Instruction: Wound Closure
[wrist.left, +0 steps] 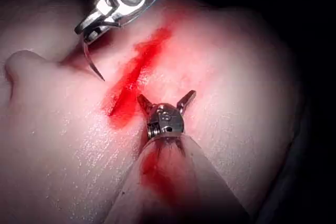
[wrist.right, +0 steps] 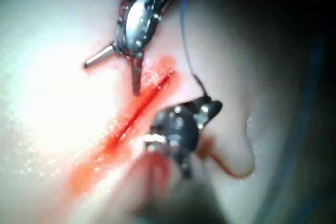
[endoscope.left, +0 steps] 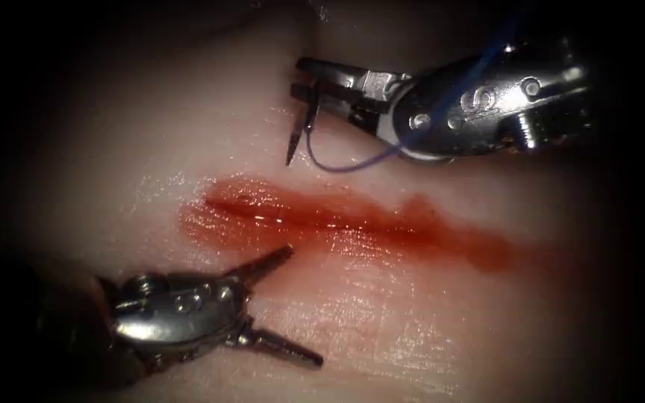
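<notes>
The right tool (endoscope.left: 309, 83) has its jaws clamped on the needle (endoscope.left: 297, 133), gripping it near the thread end of its curve, so the body hangs down with the point free above the tissue (endoscope.left: 412, 328) — not in it. The blue thread (endoscope.left: 352, 160) loops from the needle's tail back past the tool's wrist. The left tool (endoscope.left: 293, 298) holds nothing: its jaws are spread wide, one tip close to the near edge of the cut (endoscope.left: 300, 213), with red fluid (endoscope.left: 442, 235) smeared along the line toward the right.

By my reading this is the moment before a first bite, needle loaded and poised on the far side of the cut. A bite there would call for the point set square to the skin.

Hard to make out: the exact grip spot on the needle, where the thread runs beyond the right tool — and whether the left tips touch the tissue.
</notes>
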